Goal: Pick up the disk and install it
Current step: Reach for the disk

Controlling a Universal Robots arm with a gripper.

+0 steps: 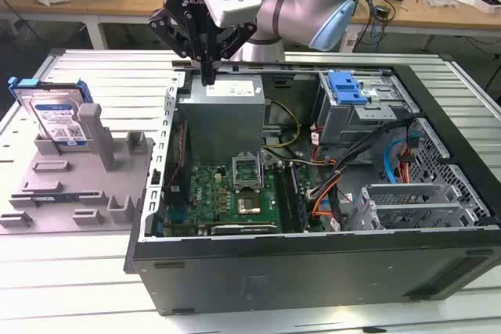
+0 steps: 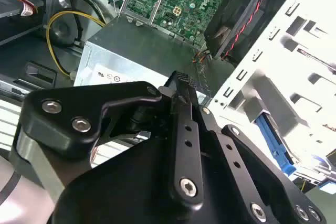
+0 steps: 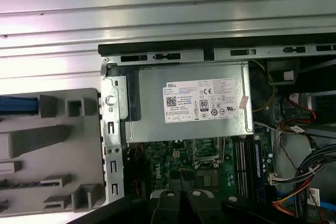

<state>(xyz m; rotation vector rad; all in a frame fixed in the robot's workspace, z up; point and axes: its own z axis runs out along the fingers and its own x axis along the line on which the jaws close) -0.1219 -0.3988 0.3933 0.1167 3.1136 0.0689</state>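
A: How is the gripper (image 1: 208,76)?
B: Closed, fingers pressed together, with nothing held. It points straight down over the supply (image 1: 223,107), at the corner nearest the case (image 1: 313,271) wall on the exterior view's left.
A: Does it touch the supply?
B: I cannot tell. In the exterior view the tips sit right at the box's top edge. In the second wrist view the fingers (image 2: 184,124) hang in front of its grey top, but contact is not clear.
A: And the disk (image 1: 56,115)?
B: Outside the case, well apart from the gripper, on the exterior view's left. It stands tilted in a grey holder (image 1: 102,185) on the slatted table (image 1: 102,68), label facing out, blue frame round its edges.
A: What lies between them?
B: The case's perforated side wall, upright just beside the holder.
A: And inside the case?
B: Next to the supply, nearer the exterior camera, lies the green board (image 1: 227,189). Toward the exterior view's right stands a metal cage (image 1: 368,107) with a blue latch (image 1: 347,87) on top. Orange, blue and black cables (image 1: 329,189) run between cage and board.
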